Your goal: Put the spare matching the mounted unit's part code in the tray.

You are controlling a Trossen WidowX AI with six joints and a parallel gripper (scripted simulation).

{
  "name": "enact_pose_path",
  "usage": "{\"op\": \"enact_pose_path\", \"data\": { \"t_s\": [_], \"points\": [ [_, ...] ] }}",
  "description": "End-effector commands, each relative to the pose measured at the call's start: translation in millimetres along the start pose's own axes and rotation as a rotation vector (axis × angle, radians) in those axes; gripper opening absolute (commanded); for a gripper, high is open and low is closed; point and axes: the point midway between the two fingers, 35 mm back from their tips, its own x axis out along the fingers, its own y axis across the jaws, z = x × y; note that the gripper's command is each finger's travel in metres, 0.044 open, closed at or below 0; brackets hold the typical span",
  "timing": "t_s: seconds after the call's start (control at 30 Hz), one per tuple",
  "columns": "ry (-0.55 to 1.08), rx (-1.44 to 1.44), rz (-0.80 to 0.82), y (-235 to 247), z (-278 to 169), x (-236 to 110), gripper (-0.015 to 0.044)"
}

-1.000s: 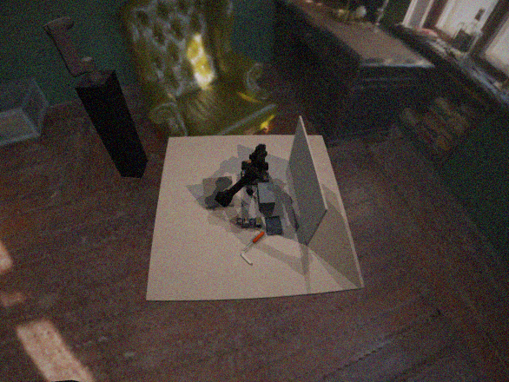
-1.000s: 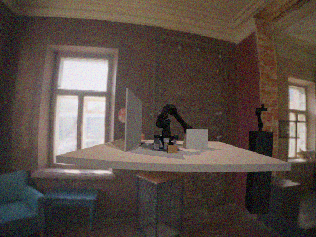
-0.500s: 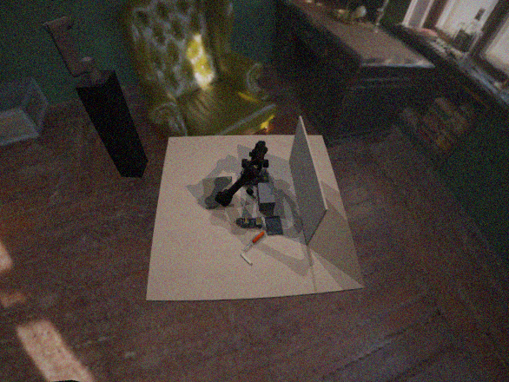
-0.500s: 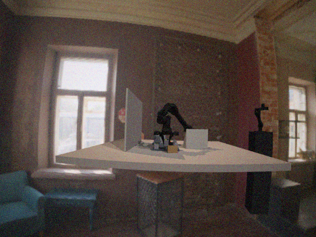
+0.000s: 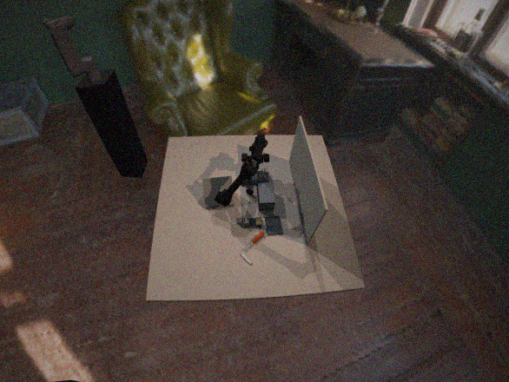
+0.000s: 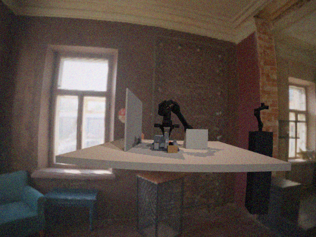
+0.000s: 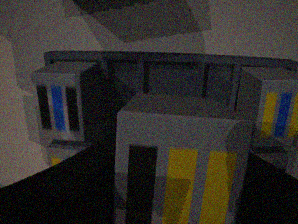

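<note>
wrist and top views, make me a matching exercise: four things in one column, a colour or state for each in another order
Column one:
1. spare between the gripper fingers
2. spare at the left edge of the wrist view
3. upright panel
4. marker on the table

Column two:
A. orange, lying flat
B. black, yellow, yellow stripes
C. pale grey, standing on edge
D. black, blue, black stripes

Pairs: 1-B, 2-D, 3-C, 4-A

A slender, jointed arm is seen, matte black throughout; a black crossbar is carried above the gripper.
</note>
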Motion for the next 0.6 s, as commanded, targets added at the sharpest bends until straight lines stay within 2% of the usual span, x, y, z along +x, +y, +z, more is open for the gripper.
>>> {"op": "enact_pose_path", "data": {
  "t_s": [0.0, 0.2, 0.57],
  "points": [
    [-0.008, 0.005, 0.002, 3, 4, -16, 0.0],
    [-0.01, 0.005, 0.006, 1, 1, -27, 0.0],
    [-0.051, -0.003, 0.013, -59, -63, -40, 0.0]
  ]
}}
